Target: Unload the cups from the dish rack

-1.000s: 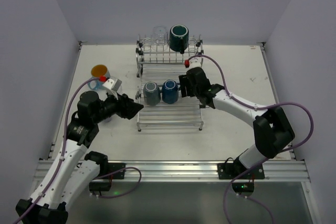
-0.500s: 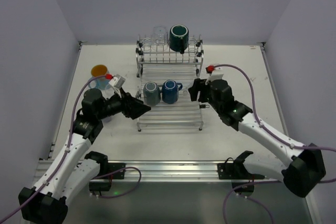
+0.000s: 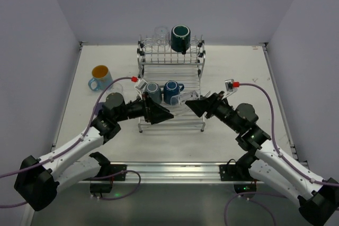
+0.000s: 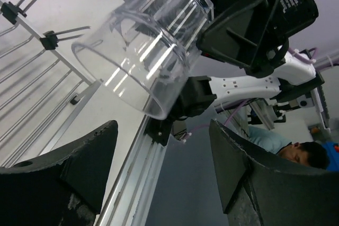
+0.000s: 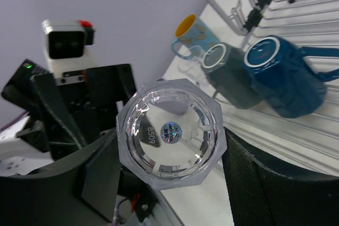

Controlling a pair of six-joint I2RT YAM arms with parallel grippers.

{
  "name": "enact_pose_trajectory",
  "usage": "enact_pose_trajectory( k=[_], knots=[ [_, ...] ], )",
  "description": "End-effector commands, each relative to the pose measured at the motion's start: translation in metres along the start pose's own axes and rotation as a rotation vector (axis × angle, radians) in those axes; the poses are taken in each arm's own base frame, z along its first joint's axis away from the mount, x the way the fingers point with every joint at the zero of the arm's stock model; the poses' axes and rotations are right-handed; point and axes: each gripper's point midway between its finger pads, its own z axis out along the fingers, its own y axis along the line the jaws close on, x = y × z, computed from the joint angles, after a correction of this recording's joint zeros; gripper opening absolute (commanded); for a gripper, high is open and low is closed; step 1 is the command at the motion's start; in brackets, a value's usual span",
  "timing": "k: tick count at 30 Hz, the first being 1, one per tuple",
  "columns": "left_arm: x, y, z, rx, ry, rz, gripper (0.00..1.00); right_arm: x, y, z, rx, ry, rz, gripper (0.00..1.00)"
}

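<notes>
My right gripper [image 3: 190, 105] is shut on a clear glass tumbler [image 3: 190, 98] and holds it in the air over the dish rack's [image 3: 172, 121] front right part. The right wrist view shows the tumbler's base [image 5: 169, 133] between my fingers [image 5: 265, 183]. My left gripper [image 3: 167, 116] is open and empty, facing the tumbler's mouth [image 4: 145, 51] from the left, a little apart. A teal mug [image 3: 153, 94] and a dark blue mug [image 3: 171, 92] lie on the rack's tray. Another teal mug [image 3: 180, 38] and a clear glass [image 3: 160, 34] stand on the rear tier.
A light blue mug with orange inside [image 3: 100, 77] stands on the table left of the rack, with what looks like a clear glass [image 3: 114, 89] beside it. Both arms cross over the rack's sides. White walls close the table on three sides.
My right arm has risen over the rack, carrying the tumbler. My left arm has swung right from the orange-lined mug over the rack's front, toward the tumbler.
</notes>
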Motion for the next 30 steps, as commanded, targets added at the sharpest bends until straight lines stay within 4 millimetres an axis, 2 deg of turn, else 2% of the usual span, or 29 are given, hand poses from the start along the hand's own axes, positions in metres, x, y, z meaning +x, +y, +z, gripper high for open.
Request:
enact_pose_trajectory(
  k=[1,3,6,9,12,13,14,15,16,17,18,19,20,22,23,24,25,26,28,29,30],
  knots=[
    [-0.019,-0.014,0.015,0.051,-0.092,-0.008,0.73,-0.006,0.045,-0.004,-0.213,-0.005,0.09,0.21],
    [-0.019,-0.019,0.023,0.078,-0.097,-0.015,0.73,-0.001,0.051,-0.005,-0.257,0.016,0.115,0.21],
    [-0.02,-0.026,0.03,0.123,-0.104,-0.025,0.73,0.015,0.043,0.0,-0.249,0.049,0.146,0.21],
    [-0.023,-0.032,0.034,0.15,-0.128,-0.02,0.67,0.027,0.04,0.002,-0.257,0.07,0.17,0.21],
    [-0.03,-0.031,0.034,0.145,-0.171,-0.014,0.51,0.033,0.04,0.004,-0.264,0.078,0.187,0.22],
    [-0.031,-0.031,0.034,0.146,-0.18,-0.011,0.2,0.036,0.04,0.005,-0.265,0.085,0.189,0.23],
    [-0.034,-0.032,0.034,0.143,-0.197,0.0,0.07,0.038,0.039,0.006,-0.263,0.089,0.192,0.35],
    [-0.037,-0.033,0.033,0.131,-0.199,0.009,0.0,0.039,0.039,0.006,-0.263,0.089,0.192,0.46],
    [-0.04,-0.032,0.033,0.107,-0.198,0.017,0.0,0.04,0.037,0.005,-0.259,0.088,0.192,0.58],
    [-0.033,-0.009,0.034,-0.015,-0.159,0.031,0.0,0.037,0.037,0.003,-0.257,0.071,0.185,0.69],
    [-0.051,-0.021,0.031,-0.038,-0.189,0.083,0.0,0.035,0.037,0.002,-0.257,0.065,0.179,0.9],
    [-0.056,-0.02,0.027,-0.087,-0.188,0.109,0.0,0.034,0.037,0.001,-0.248,0.059,0.168,0.98],
    [-0.067,-0.017,0.015,-0.191,-0.195,0.161,0.0,0.033,0.032,-0.002,-0.219,0.055,0.146,0.99],
    [-0.078,-0.008,-0.003,-0.338,-0.197,0.205,0.0,0.028,0.03,-0.006,-0.196,0.038,0.119,0.99],
    [-0.089,-0.001,-0.024,-0.488,-0.199,0.241,0.0,0.033,0.023,-0.008,-0.16,0.056,0.1,0.99],
    [-0.094,0.005,-0.037,-0.575,-0.198,0.252,0.0,0.024,0.025,-0.012,-0.151,0.022,0.082,0.99],
    [-0.106,0.019,-0.057,-0.727,-0.226,0.283,0.0,0.03,0.014,-0.014,-0.099,0.05,0.072,0.99],
    [-0.105,0.025,-0.078,-0.848,-0.17,0.275,0.0,0.029,0.011,-0.016,-0.076,0.049,0.039,0.99],
    [-0.11,0.036,-0.102,-1.0,-0.152,0.287,0.0,0.019,0.008,-0.022,-0.041,0.012,0.009,0.99],
    [-0.117,0.048,-0.124,-1.126,-0.14,0.302,0.0,0.022,-0.001,-0.024,-0.004,0.026,-0.014,0.99],
    [-0.121,0.056,-0.134,-1.185,-0.133,0.303,0.0,0.019,-0.001,-0.026,0.005,0.018,-0.027,0.99]
  ],
)
